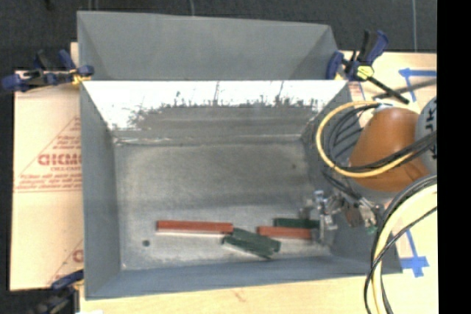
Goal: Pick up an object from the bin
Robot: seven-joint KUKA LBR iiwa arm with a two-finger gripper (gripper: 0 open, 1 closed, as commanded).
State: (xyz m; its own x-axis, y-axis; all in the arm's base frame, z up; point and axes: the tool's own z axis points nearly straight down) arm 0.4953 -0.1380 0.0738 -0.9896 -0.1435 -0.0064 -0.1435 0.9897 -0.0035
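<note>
Down at lower right in the bin (213, 165), the gripper (324, 223) hangs beside a short red-brown bar (285, 233). Open or closed, I cannot tell.

No legible text, label, brand, number anywhere (red printing (48, 160) left of grey metal bin (206, 55): too blurred to read).

Contents of my bin (99, 180), counted by kind.

Red-brown bars: two. The long red-brown bar (193, 229) lies on the near floor; the shorter red-brown bar (283, 233) lies to its right.

Dark green bars: three. Two tilted dark green bars lie between the red-brown ones; the third dark green bar (293, 223) lies just behind the shorter one.

Small dark speck (146, 244): one.
</note>
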